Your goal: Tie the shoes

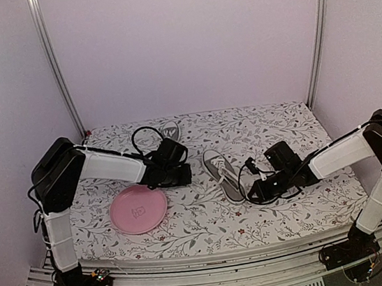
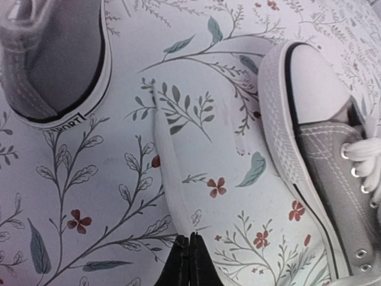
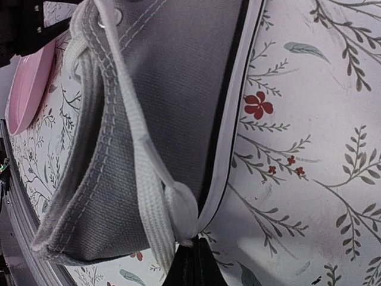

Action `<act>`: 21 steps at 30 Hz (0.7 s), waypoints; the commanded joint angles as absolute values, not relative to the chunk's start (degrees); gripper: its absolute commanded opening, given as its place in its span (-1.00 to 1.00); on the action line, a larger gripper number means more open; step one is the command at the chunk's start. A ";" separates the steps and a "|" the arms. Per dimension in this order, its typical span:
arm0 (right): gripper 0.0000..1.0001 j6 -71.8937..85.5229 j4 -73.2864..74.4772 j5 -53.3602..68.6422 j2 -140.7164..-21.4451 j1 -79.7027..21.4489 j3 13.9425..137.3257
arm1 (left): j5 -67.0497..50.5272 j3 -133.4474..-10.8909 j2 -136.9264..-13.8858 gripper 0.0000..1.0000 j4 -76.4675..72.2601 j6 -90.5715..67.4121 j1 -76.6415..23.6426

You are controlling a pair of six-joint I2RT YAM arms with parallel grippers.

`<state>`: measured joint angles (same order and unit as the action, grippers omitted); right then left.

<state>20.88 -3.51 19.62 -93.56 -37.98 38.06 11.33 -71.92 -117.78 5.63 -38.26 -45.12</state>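
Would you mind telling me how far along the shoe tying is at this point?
Done: the left gripper pinches a white lace lying beside the middle shoe; the right gripper pinches a second lace from that shoe. In hand: both laces gripped. Left: no knot or bow shows yet, and the far shoe waits.

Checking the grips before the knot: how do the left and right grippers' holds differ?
The left gripper holds a lace stretched flat on the cloth; the right gripper holds a bunched lace. The left gripper pinches apart from the shoe; the right gripper pinches right against its grey side. Both are shut on white lace.
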 commanded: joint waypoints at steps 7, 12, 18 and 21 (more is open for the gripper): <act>-0.96 17.85 -11.06 26.25 -100.99 -44.16 42.84 | 5.84 -65.47 -104.01 -1.00 -5.86 -34.22 -44.77; -0.96 21.03 -7.60 18.07 -94.93 -43.92 41.58 | -1.86 -62.37 -100.20 -1.00 -13.25 -30.68 -44.82; -0.96 22.54 0.57 10.97 -84.58 -37.01 41.03 | -7.59 -64.56 -99.60 -1.00 -10.58 -25.54 -44.69; -0.96 21.13 4.92 6.71 -83.93 -34.82 42.62 | -2.88 -67.00 -100.21 -1.00 -1.91 -26.19 -44.33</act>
<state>21.63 -2.11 14.17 -85.67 -37.58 41.58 -4.36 -63.92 -101.14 -9.52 -28.29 -45.08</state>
